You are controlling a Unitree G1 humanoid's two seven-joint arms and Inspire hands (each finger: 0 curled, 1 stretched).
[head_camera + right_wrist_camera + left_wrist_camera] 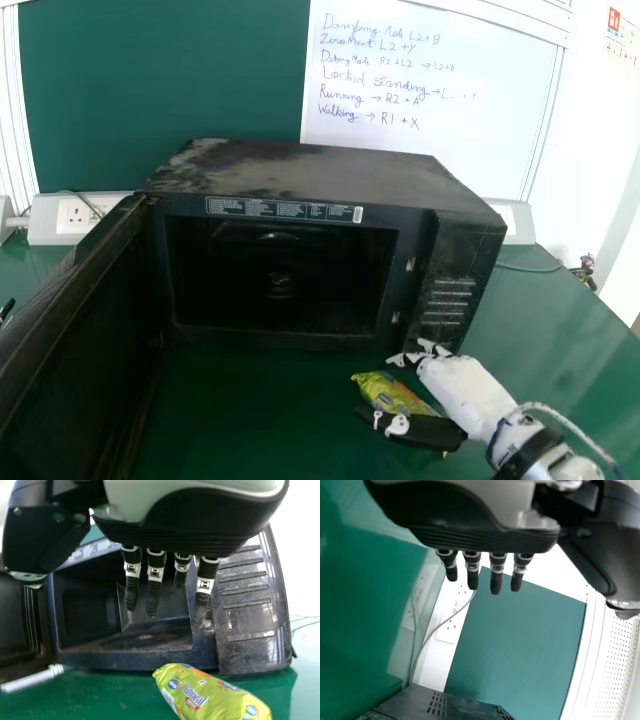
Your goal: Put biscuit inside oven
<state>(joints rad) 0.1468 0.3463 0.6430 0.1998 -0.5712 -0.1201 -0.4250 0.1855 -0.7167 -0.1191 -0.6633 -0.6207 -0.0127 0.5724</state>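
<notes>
Lying outside the oven (320,175), a yellow-green biscuit packet (385,390) sits just in front of the appliance, toward its right side, over the green worktop (250,420). The oven is black (its look is that of a microwave), and its door (75,330) is swung wide open on the left, leaving the dark cavity (280,285) facing the robot.

So the opening is ready, but the main part of the task is undone: the biscuit is not inside. The robot's right hand (475,395) is beside the packet at the lower right, partly overlapping it in the head view. In the right wrist view its fingers point out nearly straight, not wrapped around the wrapper, so I judge there is no grip; whether hand and packet touch, I cannot tell. The left hand (480,535), in the left wrist view, is open with its fingers extended and holds nothing.

What is left, by my reading, is to close the right hand on the packet, lift it, carry it through the opening, set it down within and let go. Shutting the door might follow (the task sentence does not ask for it).
</notes>
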